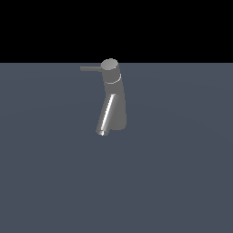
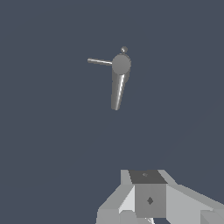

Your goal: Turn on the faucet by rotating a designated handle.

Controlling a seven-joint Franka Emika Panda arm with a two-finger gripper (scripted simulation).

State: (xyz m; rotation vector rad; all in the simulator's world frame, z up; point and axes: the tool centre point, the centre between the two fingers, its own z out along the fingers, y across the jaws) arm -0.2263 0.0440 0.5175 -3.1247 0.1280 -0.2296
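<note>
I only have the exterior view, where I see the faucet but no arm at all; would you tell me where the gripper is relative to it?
Observer: In the wrist view the gripper is well apart from the faucet and touches nothing.
Operator: Thank you. Are its jaws open?
Observer: I cannot tell. Only the gripper's blocky body shows at the picture's edge, not its fingertips.
Operator: And how does the handle lie when seen from above?
Observer: The handle juts from the cap roughly square to the spout.
</note>
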